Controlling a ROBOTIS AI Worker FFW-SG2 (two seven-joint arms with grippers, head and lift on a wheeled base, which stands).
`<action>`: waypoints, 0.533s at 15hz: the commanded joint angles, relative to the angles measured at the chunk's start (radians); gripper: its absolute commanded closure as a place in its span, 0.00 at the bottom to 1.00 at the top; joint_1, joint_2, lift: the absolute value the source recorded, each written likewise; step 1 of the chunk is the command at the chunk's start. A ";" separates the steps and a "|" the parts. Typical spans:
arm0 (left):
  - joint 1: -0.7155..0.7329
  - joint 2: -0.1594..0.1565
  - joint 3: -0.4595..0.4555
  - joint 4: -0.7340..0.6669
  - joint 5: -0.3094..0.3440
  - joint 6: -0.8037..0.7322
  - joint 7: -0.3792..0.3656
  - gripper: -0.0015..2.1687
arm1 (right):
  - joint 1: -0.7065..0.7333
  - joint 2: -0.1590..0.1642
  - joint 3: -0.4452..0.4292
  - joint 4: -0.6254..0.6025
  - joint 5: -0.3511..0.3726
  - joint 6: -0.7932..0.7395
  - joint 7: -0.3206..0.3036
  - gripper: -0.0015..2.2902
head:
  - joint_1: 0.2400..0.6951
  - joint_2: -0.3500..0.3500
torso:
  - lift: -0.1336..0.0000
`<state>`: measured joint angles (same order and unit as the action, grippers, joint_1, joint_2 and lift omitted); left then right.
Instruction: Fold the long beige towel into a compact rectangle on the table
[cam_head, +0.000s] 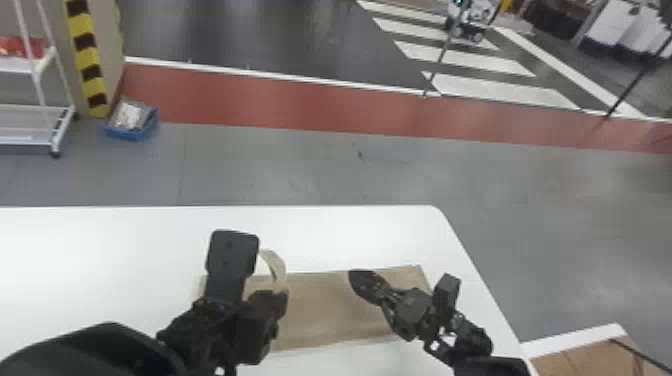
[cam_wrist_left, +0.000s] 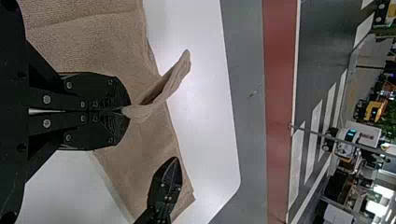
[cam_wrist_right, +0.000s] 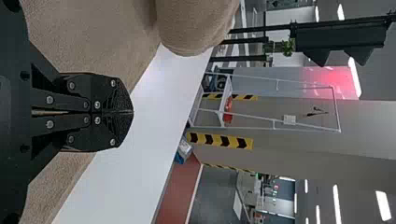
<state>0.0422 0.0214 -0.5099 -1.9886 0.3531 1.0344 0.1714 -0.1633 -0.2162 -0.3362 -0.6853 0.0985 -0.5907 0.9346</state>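
Observation:
In the head view my left gripper is over the left part of the beige towel, beside a raised, curled flap. The left wrist view has this gripper shut on the edge of the towel, and the pinched cloth stands up as a loop from its fingertips. My right gripper is above the towel's right part. Seen in the right wrist view, the right gripper is shut with no cloth between its tips; the towel lies beneath, with a rounded raised part farther off.
The white table extends to the left, and its rounded far right corner lies beyond the right gripper. On the floor past the table are a blue box and a white rack. A brown-topped surface stands at the lower right.

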 joint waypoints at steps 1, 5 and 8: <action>-0.024 -0.024 -0.035 0.071 -0.029 -0.013 0.005 0.62 | 0.008 -0.008 -0.038 -0.003 -0.040 -0.011 0.003 0.81 | 1.00 0.00 | 1.00; -0.064 -0.024 -0.084 0.178 -0.040 -0.109 0.034 0.62 | 0.038 -0.057 -0.055 -0.005 -0.111 -0.048 0.007 0.81 | 1.00 0.00 | 1.00; -0.096 -0.024 -0.114 0.261 -0.046 -0.207 0.056 0.62 | 0.050 -0.075 -0.067 -0.005 -0.137 -0.063 0.012 0.81 | 1.00 0.00 | 1.00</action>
<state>-0.0365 0.0014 -0.6103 -1.7700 0.3087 0.8726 0.2204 -0.1187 -0.2839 -0.4005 -0.6906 -0.0248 -0.6463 0.9448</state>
